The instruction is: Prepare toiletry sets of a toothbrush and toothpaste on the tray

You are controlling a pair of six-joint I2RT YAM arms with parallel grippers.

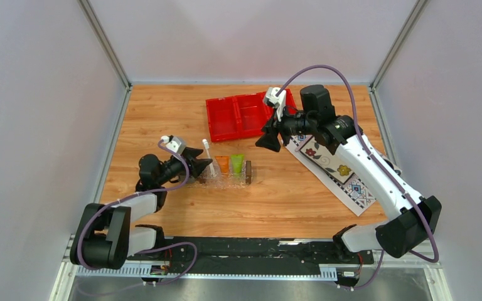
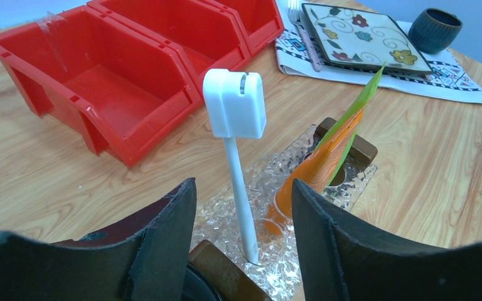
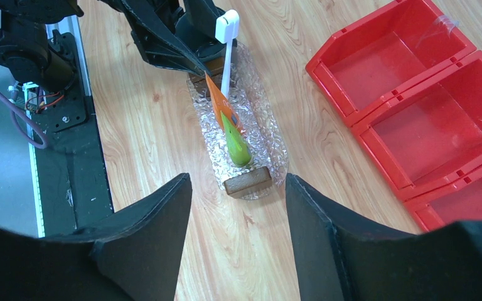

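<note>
Top external view: wooden surface, red bin at the far side with its visible compartments bare, arms either side. Right hand hangs well apart from the work near the bin, fingers spread, carrying nothing. Left hand is at the tray's near end, fingers apart either side of the toothbrush and not touching it. The tray sits mid-surface, just in front of the left hand. It's clear textured plastic, so probably light and prone to skidding if nudged. If it needs moving, take it by a brown block handle, not the thin wall. The toothbrush stands near upright in the tray, head up, handle end down by the nearer block. Can't tell what props it. Judgement: light, stiff, smooth and top-heavy as it stands, so it tips at the slightest bump. Pinch it mid-handle, below the head, with low force. Orange tube and lime green tube are both in the tray, tilted. Orange is next to the brush, green toward the far block. Both are likely light, soft-walled and slippery. Grip across the thicker body near the cap end, gently, since a hard squeeze will deform them. One brush for two tubes, so the second set looks short a brush.
</note>
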